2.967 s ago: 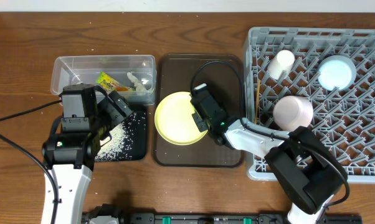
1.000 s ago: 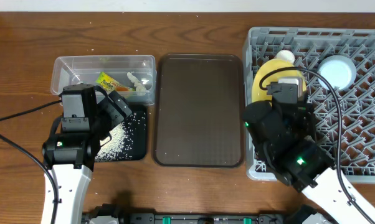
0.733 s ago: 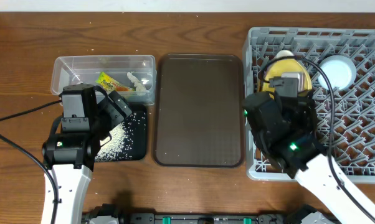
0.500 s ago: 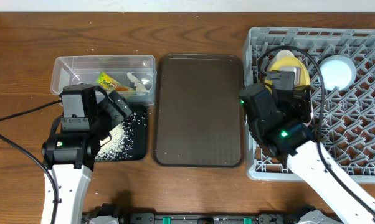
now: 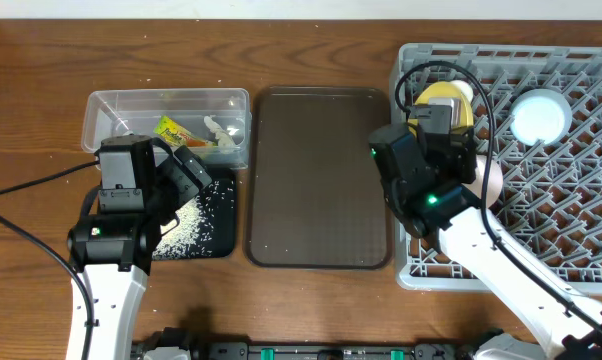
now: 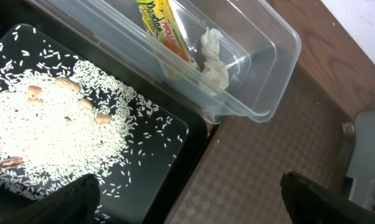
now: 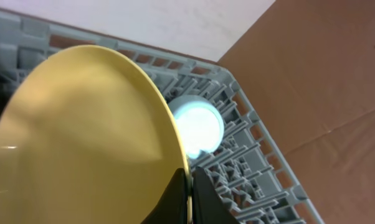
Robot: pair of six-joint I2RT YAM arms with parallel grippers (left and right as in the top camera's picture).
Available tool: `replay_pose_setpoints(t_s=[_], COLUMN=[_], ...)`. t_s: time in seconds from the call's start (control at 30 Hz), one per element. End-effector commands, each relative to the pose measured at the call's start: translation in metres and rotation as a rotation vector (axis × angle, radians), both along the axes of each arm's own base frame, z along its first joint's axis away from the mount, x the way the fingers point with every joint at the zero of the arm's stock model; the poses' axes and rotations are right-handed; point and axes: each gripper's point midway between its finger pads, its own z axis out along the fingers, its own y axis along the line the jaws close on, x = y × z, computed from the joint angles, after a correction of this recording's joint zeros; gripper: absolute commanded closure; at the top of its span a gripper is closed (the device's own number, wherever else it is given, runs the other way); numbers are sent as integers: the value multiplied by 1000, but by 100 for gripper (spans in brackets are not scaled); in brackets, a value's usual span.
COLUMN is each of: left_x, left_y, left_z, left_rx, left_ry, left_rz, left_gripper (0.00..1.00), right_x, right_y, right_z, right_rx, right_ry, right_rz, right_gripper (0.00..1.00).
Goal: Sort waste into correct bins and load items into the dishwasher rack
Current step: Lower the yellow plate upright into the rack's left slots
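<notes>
Over the left edge of the dishwasher rack (image 5: 571,240), the right gripper (image 7: 189,186) pinches the rim of the yellow plate (image 7: 81,143), which is steeply tilted near the light blue bowl (image 7: 199,127). The left gripper (image 6: 190,186) hovers, fingers spread, above the black tray (image 6: 175,162) holding rice crumbs (image 6: 50,137). The wrapper (image 6: 162,31) and tissue (image 6: 213,59) lie in the clear tub (image 6: 275,68).

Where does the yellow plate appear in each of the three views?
Overhead: the yellow plate is in the upper left corner of the grey rack.
Left wrist: just a sliver of it shows at the lower right edge.
Right wrist: it fills the left half of the picture.
Shared landmark: the light blue bowl, right of the plate in the overhead and right wrist views.
</notes>
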Motion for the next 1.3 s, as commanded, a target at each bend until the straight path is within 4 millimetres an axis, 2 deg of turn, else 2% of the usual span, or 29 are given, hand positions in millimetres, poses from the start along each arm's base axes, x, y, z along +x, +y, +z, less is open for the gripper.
replay_pose_setpoints(t_s=[0.0, 0.2, 0.37, 0.53, 0.6, 0.7, 0.73, 0.8, 1.07, 1.1, 1.17, 1.27], left_x=[2, 2, 2, 2, 2, 2, 2, 2, 2, 2, 2, 2], left_y=[3, 3, 3, 3, 3, 3, 3, 3, 3, 3, 3, 3], left_z=[5, 5, 5, 5, 5, 5, 5, 5, 5, 5, 5, 5], left_rx=[6, 6, 6, 6, 6, 7, 6, 6, 6, 6, 7, 6], left_ry=[-11, -10, -11, -10, -11, -11, -10, -10, -10, -10, -11, -10], left_rz=[11, 11, 11, 11, 11, 10, 11, 11, 11, 11, 10, 11], left_gripper=[5, 5, 5, 5, 5, 5, 5, 5, 5, 5, 5, 5], right_x=[4, 16, 24, 26, 27, 29, 30, 33, 42, 41, 39, 36], right_y=[2, 17, 33, 36, 36, 37, 38, 45, 106, 115, 126, 137], right_z=[0, 0, -4, -3, -2, 1, 2, 2, -13, -15, -18, -22], right_rx=[31, 127, 200, 216, 220, 229, 238, 261, 428, 455, 486, 520], right_ry=[-26, -66, -61, -70, -78, -95, -106, -105, 3, 22, 47, 78], right_rz=[0, 67, 143, 154, 155, 157, 161, 193, 506, 550, 601, 657], right_gripper=[93, 85, 84, 82, 78, 62, 51, 43, 28, 24, 1, 1])
